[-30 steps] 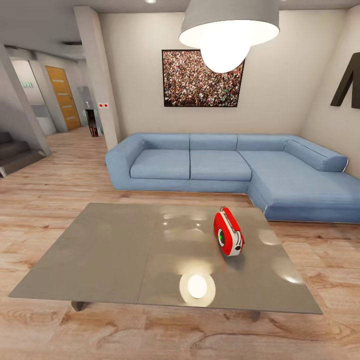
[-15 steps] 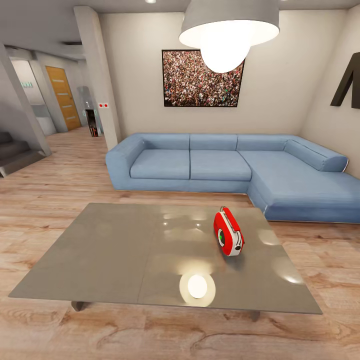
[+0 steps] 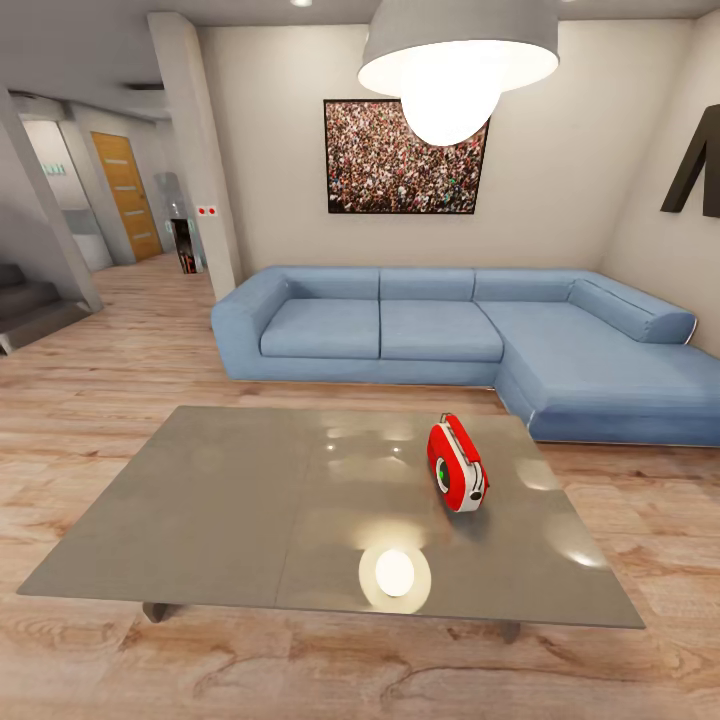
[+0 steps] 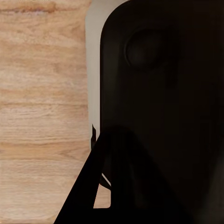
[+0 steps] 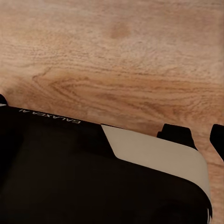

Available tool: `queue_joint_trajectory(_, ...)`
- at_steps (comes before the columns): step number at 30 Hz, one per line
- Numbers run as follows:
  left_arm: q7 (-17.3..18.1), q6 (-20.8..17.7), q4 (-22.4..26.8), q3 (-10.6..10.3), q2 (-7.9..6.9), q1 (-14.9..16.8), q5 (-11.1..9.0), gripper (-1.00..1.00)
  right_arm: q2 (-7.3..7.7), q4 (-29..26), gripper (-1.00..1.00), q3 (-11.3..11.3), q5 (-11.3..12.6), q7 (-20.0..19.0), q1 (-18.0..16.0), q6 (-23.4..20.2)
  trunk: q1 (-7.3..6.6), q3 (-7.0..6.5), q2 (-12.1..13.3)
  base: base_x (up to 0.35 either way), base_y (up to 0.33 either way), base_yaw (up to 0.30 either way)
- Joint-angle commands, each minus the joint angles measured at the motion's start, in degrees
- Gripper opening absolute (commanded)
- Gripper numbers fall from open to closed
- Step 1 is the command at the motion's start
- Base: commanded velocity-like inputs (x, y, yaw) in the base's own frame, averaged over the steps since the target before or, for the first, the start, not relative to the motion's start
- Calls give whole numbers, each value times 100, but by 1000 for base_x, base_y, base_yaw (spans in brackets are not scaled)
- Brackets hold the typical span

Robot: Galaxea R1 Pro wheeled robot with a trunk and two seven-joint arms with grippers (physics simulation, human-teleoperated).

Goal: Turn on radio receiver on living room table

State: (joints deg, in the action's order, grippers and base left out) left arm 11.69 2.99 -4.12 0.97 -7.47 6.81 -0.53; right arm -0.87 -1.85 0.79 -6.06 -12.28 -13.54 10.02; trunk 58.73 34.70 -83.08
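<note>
Nothing moved; radio receiver (image 3: pixel 457 465) upright on table (image 3: pixel 220 500) — gripper states unclear.

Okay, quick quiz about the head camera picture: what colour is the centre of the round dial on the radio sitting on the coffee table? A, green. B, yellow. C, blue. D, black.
A: on the radio receiver, standing on the right panel of the table, the dial's centre shows green inside a white ring against the red body.

Black-and-white housing (image 5: pixel 154 154) with "GALAXEA AI" lettering (image 5: pixel 49 116)
</note>
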Motion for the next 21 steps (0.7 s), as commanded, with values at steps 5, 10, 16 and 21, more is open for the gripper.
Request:
queue_joint_trajectory(5, 0, 0, 0, -1, 0, 2, 0, -100, 7, 0, 100, 0, 0, 2, 1, 0, 0, 0, 0, 0, 0, 0)
queue_joint_trajectory(10, 0, 0, -1, 0, 0, -2, 0, -100, 1, 0, 100, 0, 0, 2, 0, 0, 0, 0, 0, 0, 0, 0)
queue_joint_trajectory(16, 0, 0, -1, 0, 0, 2, 0, -100, 1, 0, 100, 0, 0, 2, 0, 0, 0, 0, 0, 0, 0, 0)
queue_joint_trajectory(21, 0, 0, -1, 0, 0, 0, 0, -100, 0, 0, 100, 0, 0, 2, 0, 0, 0, 0, 0, 0, 0, 0)
